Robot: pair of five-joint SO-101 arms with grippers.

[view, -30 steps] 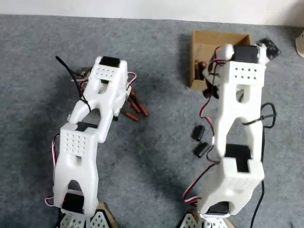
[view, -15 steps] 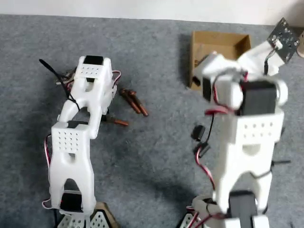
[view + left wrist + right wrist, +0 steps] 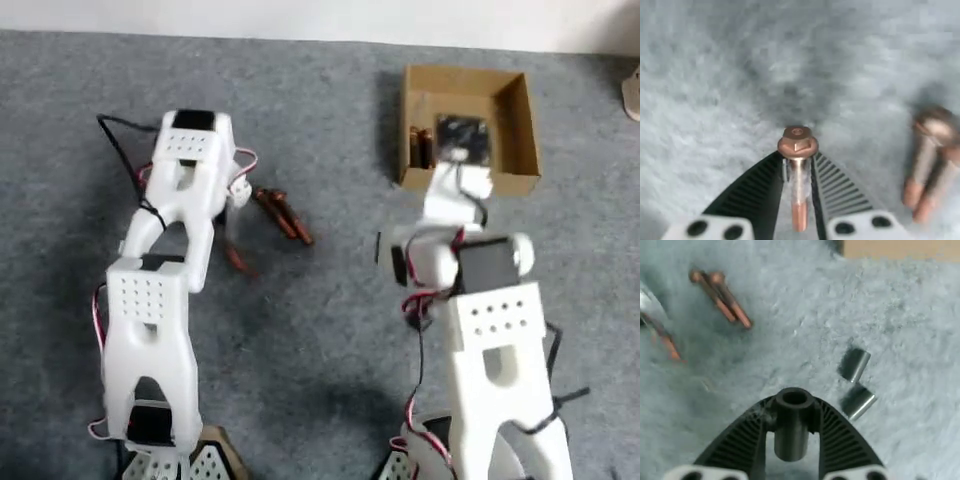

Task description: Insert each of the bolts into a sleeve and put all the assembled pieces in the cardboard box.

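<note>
My left gripper (image 3: 798, 159) is shut on a copper bolt (image 3: 797, 170), head outward, held above the grey carpet; from above, that bolt (image 3: 237, 257) hangs tilted below the left arm. Two more bolts (image 3: 285, 214) lie side by side on the carpet to its right, the same bolts (image 3: 930, 165) being close beside my left gripper. My right gripper (image 3: 791, 410) is shut on a black sleeve (image 3: 790, 425), bore facing outward. Two loose sleeves (image 3: 856, 382) lie just beyond it. The cardboard box (image 3: 520, 120) holds copper assembled pieces (image 3: 420, 148) along its left wall.
The right arm (image 3: 490, 330) stands between the box and the table's near edge, its upper end reaching over the box's front wall. Bare carpet lies between the two arms. A pale object (image 3: 632, 92) sits at the far right edge.
The right arm has drawn back from over the box toward the near side. The left arm has pulled left from the bolt pile, and its bolt now hangs tilted off the carpet.
</note>
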